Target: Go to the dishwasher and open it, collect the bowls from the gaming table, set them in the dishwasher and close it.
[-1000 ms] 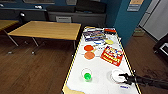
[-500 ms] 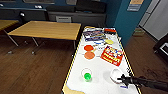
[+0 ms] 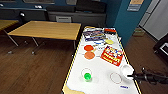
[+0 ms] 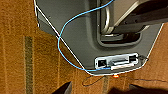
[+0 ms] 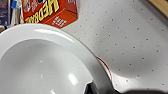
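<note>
Head view, bowls: you have two orange bowls mid-bench, one just behind the other, and a small green bowl nearer you inside a thin ring mark.
White bowl: a white bowl sits at the bench's right edge, touching the tip of your right gripper; in the right wrist view its rim is cut off on several sides.
Right jaws: a dark tip pokes over the rim, but you cannot tell whether they are closed on the bowl or merely against it.
Bench: the gaming table is white with a yellow edge; its near corner is cut off.
Clutter: a red game box lies just beside the white bowl; the farther boxes are too blurred to read.
Left jaws: in the left wrist view, dark tips are barely in frame; you cannot tell their state.
Below them: a grey base with a blue cable over wooden floor.
</note>
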